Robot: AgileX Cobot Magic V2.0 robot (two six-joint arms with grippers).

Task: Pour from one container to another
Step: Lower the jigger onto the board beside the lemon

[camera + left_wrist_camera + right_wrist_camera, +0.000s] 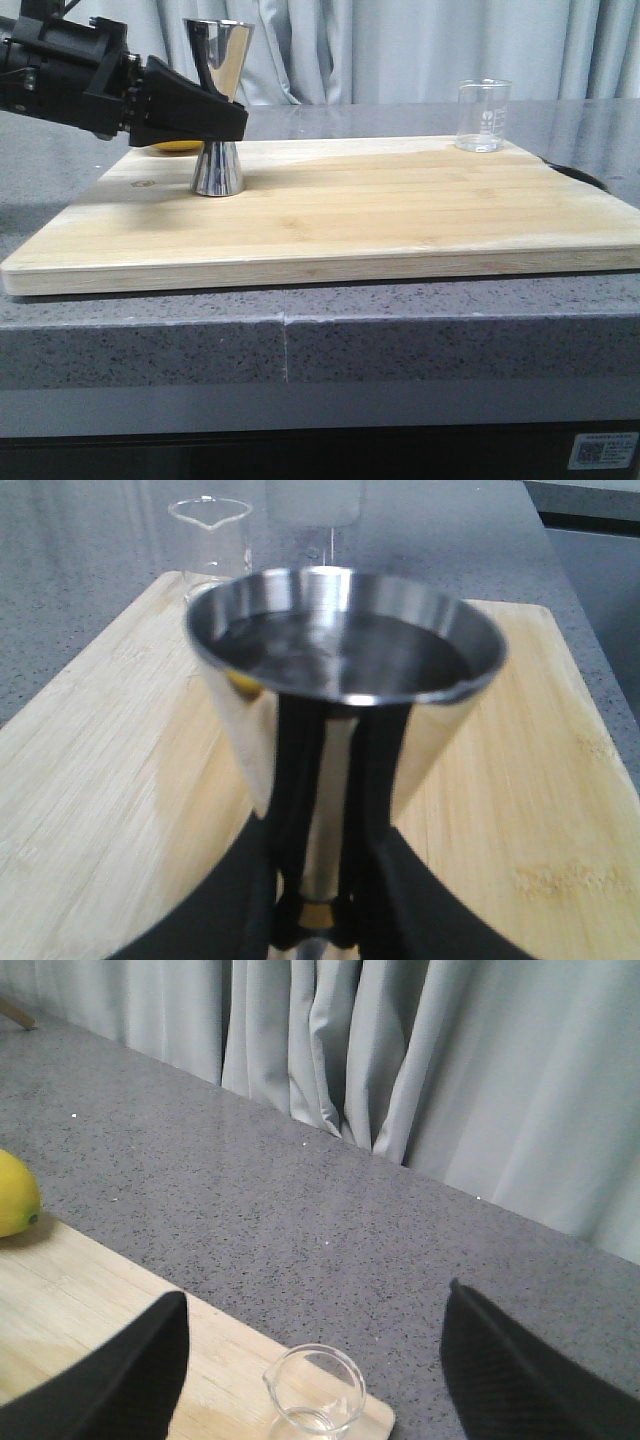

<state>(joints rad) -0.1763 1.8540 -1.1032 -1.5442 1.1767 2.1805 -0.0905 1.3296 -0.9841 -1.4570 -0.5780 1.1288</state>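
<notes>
Steel jigger point(217, 105) stands upright near the left back corner of the wooden board point(330, 215), with the left end effector point(222, 118) clamped on its narrow waist, and the left wrist view shows liquid already in its top cup. Far across the board, at the right back corner, the glass beaker point(483, 115) stands upright and looks empty, with the right end effector point(315, 1360) spread wide above it, touching nothing. Judging from this, no pour is under way.
</notes>
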